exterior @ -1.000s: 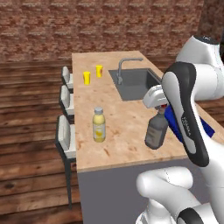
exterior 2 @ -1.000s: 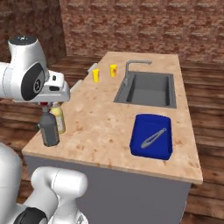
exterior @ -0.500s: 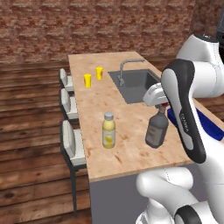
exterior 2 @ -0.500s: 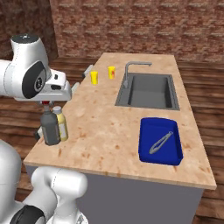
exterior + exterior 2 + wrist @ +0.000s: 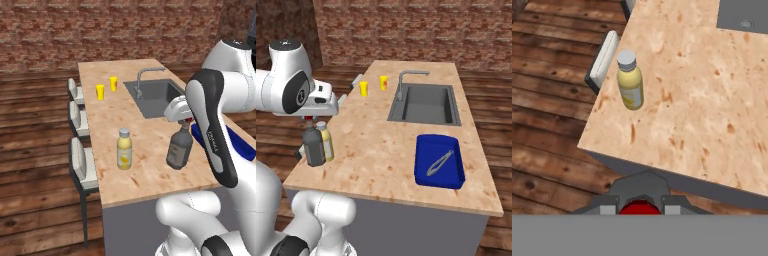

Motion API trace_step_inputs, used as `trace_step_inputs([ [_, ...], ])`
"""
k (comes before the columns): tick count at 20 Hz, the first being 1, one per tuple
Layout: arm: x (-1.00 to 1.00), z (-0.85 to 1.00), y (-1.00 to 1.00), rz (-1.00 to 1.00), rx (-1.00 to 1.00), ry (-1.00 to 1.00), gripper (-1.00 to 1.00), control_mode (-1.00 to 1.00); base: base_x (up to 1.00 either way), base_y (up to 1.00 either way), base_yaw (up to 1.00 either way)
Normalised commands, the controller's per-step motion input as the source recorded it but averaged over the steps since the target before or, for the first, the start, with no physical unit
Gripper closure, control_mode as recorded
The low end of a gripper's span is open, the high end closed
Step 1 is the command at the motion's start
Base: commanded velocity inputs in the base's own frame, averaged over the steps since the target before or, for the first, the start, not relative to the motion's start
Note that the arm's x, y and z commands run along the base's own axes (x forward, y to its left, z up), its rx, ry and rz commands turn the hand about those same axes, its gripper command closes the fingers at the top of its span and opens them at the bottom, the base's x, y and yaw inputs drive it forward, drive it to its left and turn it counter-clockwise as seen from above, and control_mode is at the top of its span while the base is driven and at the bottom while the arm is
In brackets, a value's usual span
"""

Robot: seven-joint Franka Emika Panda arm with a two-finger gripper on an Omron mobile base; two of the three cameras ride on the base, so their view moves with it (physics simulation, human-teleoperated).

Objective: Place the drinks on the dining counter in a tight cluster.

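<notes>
Hand view: my pincer [image 5: 641,206] is drawn narrow on the red cap of the dark bottle [image 5: 179,148]; the cap sits between my two finger tips at the bottom edge. I hold that bottle by its cap, upright, its body hanging below my hand over the near part of the table [image 5: 150,170]. From the left base view its base looks level with the tabletop or just above it; I cannot tell whether it touches.

Right base view: dark bottle [image 5: 313,146] at the near left corner of the table [image 5: 381,150], with the yellow bottle [image 5: 325,140] just beside it on the far side. From this angle they seem nearly touching; the left base view shows a clear gap between them.

Yellow bottle [image 5: 124,149] stands upright on the wood top, pale cap on, near the edge that faces the stools [image 5: 82,162]. In the hand view it [image 5: 630,85] stands close to that same edge.

On the right half of the table, near me: a blue tray [image 5: 439,161] with metal tongs [image 5: 438,163] lying in it.

Further back: steel sink [image 5: 425,104] with its faucet [image 5: 408,80].

Farthest: two small yellow cups [image 5: 373,86], side by side near the faucet, well apart from both bottles.
</notes>
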Motion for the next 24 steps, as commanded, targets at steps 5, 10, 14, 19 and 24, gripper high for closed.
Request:
trace_step_inputs([
  [5, 0.00, 0.00, 0.00, 0.00, 0.00, 0.00, 1.00, 1.00, 0.01, 0.00, 0.00],
  [10, 0.51, 0.00, 0.00, 0.10, 0.00, 0.00, 1.00, -1.00, 0.04, 0.00, 0.00],
  [14, 0.88, 0.00, 0.00, 0.17, 0.00, 0.01, 1.00, -1.00, 0.00, 0.00, 0.00],
  [19, 0.75, -0.07, 0.00, 0.13, 0.00, 0.01, 1.00, -1.00, 0.00, 0.00, 0.00],
  [24, 0.38, -0.38, 0.00, 0.08, -0.04, -0.09, 1.00, -1.00, 0.00, 0.00, 0.00],
])
